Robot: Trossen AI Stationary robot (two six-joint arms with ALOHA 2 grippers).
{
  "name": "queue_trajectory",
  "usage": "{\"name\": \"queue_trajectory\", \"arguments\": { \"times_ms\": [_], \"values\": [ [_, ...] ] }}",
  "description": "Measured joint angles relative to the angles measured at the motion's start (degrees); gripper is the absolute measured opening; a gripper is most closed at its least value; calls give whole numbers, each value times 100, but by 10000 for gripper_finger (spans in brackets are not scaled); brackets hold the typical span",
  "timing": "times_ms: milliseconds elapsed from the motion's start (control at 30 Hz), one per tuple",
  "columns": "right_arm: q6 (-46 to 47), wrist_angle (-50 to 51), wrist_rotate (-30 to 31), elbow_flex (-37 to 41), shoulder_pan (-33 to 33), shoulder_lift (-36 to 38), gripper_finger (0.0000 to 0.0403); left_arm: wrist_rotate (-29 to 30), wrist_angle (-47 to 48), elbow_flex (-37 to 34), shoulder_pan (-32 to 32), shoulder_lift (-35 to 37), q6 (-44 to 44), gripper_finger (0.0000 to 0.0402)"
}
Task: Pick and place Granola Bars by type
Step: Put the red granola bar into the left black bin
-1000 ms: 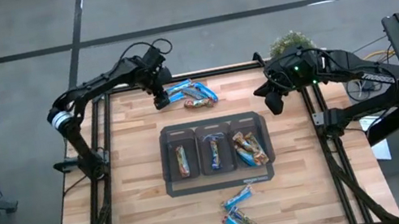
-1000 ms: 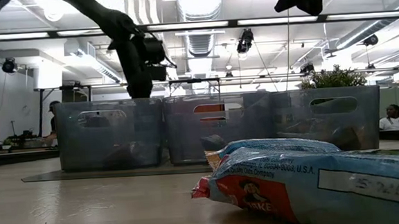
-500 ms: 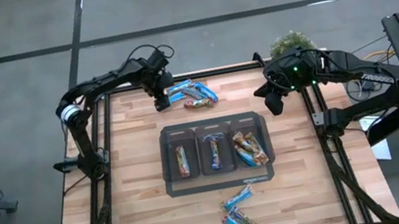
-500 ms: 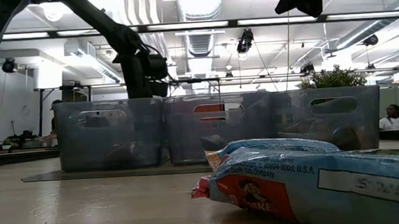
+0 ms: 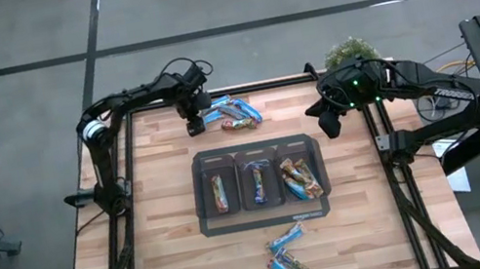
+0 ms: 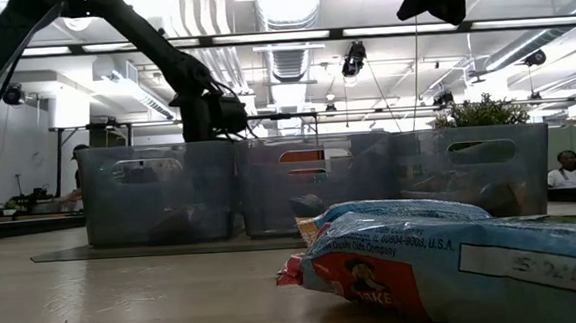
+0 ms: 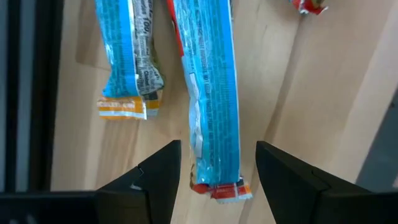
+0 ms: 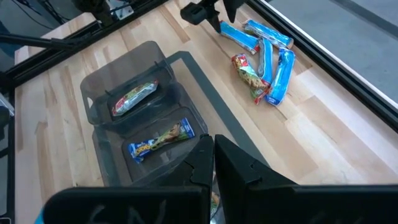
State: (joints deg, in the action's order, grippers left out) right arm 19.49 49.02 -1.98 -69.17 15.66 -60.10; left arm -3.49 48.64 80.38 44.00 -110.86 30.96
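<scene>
My left gripper (image 5: pixel 194 123) hangs open over the far pile of granola bars (image 5: pixel 229 113). In the left wrist view its fingers (image 7: pixel 163 174) stand on either side of one end of a light blue bar (image 7: pixel 210 93) that lies flat on the wood, with no touch showing. A second light blue bar (image 7: pixel 124 56) lies beside it. My right gripper (image 5: pixel 327 124) is shut (image 8: pixel 213 149) and waits in the air by the table's right far side. More bars lie in a near pile (image 5: pixel 289 258).
A dark three-compartment tray (image 5: pixel 265 211) sits mid-table; it holds an orange-brown bar (image 5: pixel 220 193) on the left, a dark blue one (image 5: pixel 258 184) in the middle and several multicoloured brown ones (image 5: pixel 301 180) on the right. A plant (image 5: pixel 350 49) stands at the far right corner.
My left gripper has come down toward the far pile of bars, staying open, while its arm has swung a little toward the table's right. The bars have not moved.
</scene>
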Motion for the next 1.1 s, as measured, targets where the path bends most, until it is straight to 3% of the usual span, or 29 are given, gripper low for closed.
{"name": "queue_trajectory", "arguments": {
  "times_ms": [900,1100],
  "values": [
    [4,-3,7,0,0,0,8,188,-23,2,28,-353,-284,190],
    [4,-5,17,0,0,0,8,233,-47,2,28,-355,-425,165]
  ]
}}
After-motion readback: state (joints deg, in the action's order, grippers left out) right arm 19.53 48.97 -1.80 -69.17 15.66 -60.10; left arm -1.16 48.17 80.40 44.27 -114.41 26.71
